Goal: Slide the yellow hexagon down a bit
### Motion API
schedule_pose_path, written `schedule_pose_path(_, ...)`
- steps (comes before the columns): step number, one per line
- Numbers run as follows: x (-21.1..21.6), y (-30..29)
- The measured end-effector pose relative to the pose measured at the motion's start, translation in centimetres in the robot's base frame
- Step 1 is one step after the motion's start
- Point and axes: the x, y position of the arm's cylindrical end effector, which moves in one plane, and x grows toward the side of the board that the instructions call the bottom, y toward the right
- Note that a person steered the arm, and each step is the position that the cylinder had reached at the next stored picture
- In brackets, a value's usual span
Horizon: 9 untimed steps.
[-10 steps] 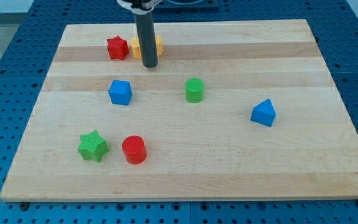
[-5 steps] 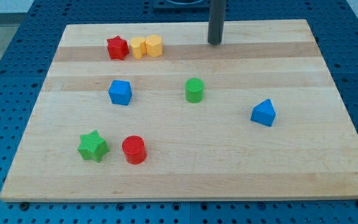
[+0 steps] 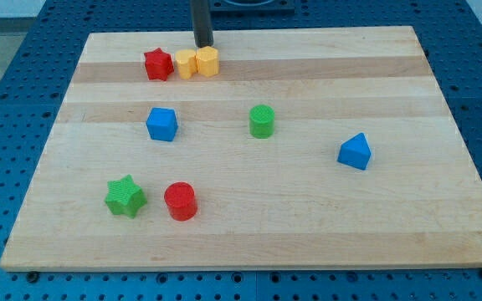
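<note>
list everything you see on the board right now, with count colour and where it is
red star: 1, red, upper left of the board, leftmost in a row of three
yellow block: 1, yellow, shape unclear, between the red star and the yellow hexagon
yellow hexagon: 1, yellow, right end of that row
blue cube: 1, blue, left of centre
green cylinder: 1, green, centre
blue triangular block: 1, blue, view's right
green star: 1, green, lower left
red cylinder: 1, red, just right of the green star
wooden board: 1, light wood, on a blue perforated table
my tip: 1, dark rod, just above the yellow hexagon toward the view's top
</note>
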Motion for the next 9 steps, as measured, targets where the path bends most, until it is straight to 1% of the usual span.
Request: schedule_pose_path(9, 1.8, 0.8)
